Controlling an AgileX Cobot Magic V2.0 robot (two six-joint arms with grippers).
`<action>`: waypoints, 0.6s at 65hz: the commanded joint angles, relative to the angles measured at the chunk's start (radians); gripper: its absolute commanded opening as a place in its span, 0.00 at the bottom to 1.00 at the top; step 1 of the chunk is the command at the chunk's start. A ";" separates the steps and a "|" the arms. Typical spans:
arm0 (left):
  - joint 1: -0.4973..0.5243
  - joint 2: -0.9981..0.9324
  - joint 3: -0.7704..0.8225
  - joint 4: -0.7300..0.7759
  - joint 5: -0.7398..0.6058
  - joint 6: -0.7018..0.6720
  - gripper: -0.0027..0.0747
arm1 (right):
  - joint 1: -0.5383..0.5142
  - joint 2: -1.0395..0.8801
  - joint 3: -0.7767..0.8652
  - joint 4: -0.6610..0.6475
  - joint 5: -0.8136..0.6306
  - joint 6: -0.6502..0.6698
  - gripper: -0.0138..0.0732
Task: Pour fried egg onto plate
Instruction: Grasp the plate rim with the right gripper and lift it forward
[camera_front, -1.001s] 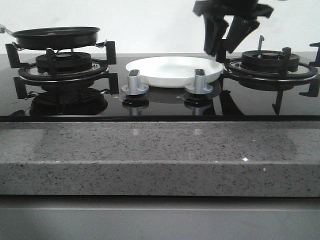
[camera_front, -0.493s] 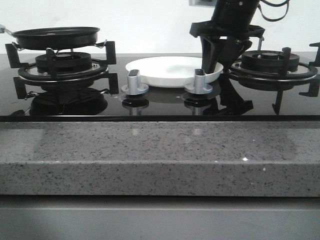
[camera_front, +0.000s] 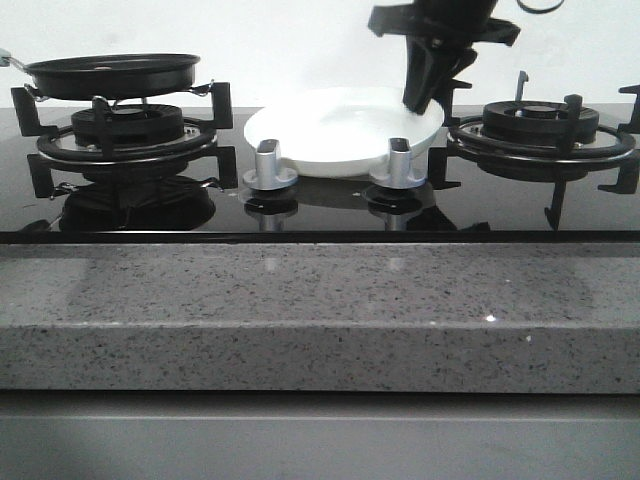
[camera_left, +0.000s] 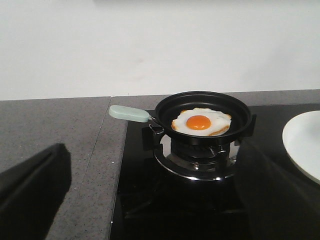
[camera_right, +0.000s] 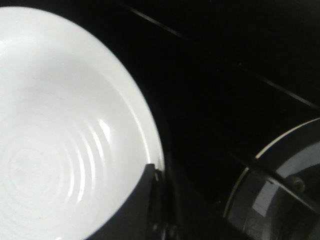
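Observation:
The fried egg (camera_left: 201, 122), white with an orange yolk, lies in the black frying pan (camera_left: 202, 114) on the left burner; in the front view the pan (camera_front: 110, 74) hides it. The white plate (camera_front: 330, 135) sits mid-hob between the burners. It also shows in the left wrist view (camera_left: 305, 145) and the right wrist view (camera_right: 60, 140). My right gripper (camera_front: 430, 95) is shut on the plate's right rim (camera_right: 156, 172) and holds that side raised, so the plate is tilted. My left gripper (camera_left: 152, 150) is open and empty, well short of the pan.
Two silver knobs (camera_front: 268, 165) (camera_front: 398, 165) stand in front of the plate. The right burner grate (camera_front: 540, 135) is close beside my right gripper. The pan's pale green handle (camera_left: 129, 113) points out over the grey counter (camera_left: 50, 130). The stone ledge (camera_front: 320, 310) runs along the front.
My right gripper shut on the plate's right rim. The plate's right side has risen and the plate now tilts.

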 joint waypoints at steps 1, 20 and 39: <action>0.002 0.009 -0.037 -0.006 -0.086 -0.010 0.88 | -0.001 -0.094 -0.046 0.004 0.090 -0.016 0.09; 0.002 0.009 -0.037 -0.006 -0.084 -0.010 0.88 | -0.002 -0.173 -0.045 0.049 0.091 0.025 0.09; 0.002 0.009 -0.037 -0.006 -0.084 -0.010 0.88 | -0.001 -0.231 0.014 0.103 0.090 0.002 0.09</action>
